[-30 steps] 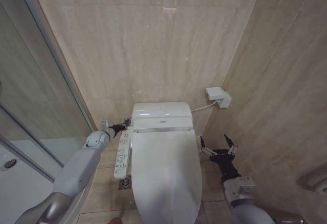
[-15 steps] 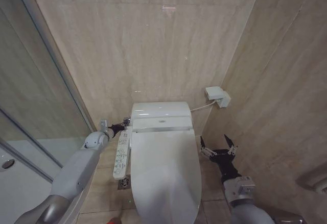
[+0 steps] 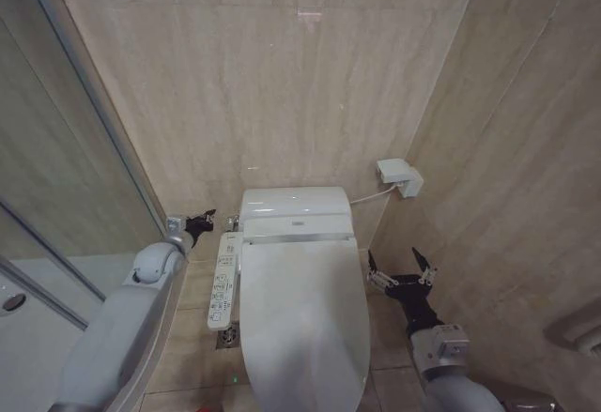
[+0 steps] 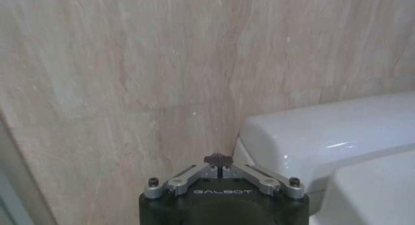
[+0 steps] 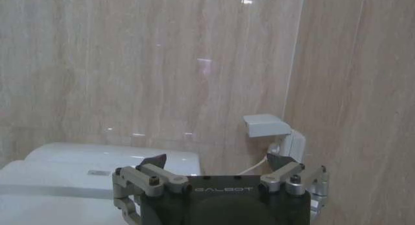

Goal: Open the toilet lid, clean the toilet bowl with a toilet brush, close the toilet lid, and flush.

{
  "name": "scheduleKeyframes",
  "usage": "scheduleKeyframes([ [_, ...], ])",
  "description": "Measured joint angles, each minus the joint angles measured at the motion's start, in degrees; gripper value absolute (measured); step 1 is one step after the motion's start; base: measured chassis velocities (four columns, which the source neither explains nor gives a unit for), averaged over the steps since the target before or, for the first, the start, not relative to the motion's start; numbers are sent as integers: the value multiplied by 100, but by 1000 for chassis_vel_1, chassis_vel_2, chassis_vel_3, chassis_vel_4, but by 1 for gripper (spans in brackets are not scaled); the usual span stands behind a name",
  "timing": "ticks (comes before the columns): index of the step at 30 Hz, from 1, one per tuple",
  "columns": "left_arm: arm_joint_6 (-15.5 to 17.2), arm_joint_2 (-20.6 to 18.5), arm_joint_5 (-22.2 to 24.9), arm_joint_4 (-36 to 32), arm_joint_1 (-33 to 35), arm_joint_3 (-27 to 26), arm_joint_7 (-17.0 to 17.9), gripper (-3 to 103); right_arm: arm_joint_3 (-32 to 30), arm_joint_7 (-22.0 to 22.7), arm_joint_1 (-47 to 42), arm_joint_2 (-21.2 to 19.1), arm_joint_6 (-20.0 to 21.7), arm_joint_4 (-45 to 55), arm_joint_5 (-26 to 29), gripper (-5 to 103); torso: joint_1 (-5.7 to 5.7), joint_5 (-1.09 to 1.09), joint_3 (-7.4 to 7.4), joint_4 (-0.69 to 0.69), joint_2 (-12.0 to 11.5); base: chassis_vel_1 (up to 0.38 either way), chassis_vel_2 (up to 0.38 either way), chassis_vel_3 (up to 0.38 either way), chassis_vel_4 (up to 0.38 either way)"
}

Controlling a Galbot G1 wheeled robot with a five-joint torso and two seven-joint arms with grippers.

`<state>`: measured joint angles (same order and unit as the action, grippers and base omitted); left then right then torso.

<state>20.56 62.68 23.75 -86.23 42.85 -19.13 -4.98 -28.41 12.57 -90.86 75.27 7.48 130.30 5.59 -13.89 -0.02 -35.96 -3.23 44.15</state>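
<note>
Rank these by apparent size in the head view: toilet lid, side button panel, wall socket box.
1. Toilet lid, by far the largest.
2. Side button panel, a long narrow strip.
3. Wall socket box, the smallest, though it sits farther from the camera, so its gap to the panel is less certain.

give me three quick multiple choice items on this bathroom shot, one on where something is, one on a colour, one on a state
1. Where is the left gripper?
A. beside the toilet's rear unit, near the back wall
B. over the lid's front
C. at the wall socket

2. What colour is the toilet lid?
A. red
B. white
C. black

3. How are the right gripper fingers?
A. shut
B. spread open, holding nothing
C. clamped on a brush

Answers:
1. A, it sits left of the rear unit in the head view.
2. B, the closed lid is glossy white.
3. B, both fingers stand apart beside the bowl.
</note>
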Motion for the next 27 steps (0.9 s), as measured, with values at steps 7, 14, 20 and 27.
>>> scheduleKeyframes([
  [7,-501,128,201,-939,1104,-555,447,0,0,0,0,0,0,0,0,100,1,1,0,-1,1,0,0,0,0],
  [14,-797,146,171,-1633,2036,-973,525,0,0,-2,0,0,0,0,0,100,1,1,1,-1,1,0,0,0,0],
  [20,-960,263,133,-1954,2603,-1233,607,0,0,0,0,0,0,0,0,100,1,2,1,-2,2,0,0,0,0],
  [27,-1170,520,-281,-2223,3183,-1592,456,0,0,0,0,0,0,0,0,100,1,2,1,-1,2,0,0,0,0],
])
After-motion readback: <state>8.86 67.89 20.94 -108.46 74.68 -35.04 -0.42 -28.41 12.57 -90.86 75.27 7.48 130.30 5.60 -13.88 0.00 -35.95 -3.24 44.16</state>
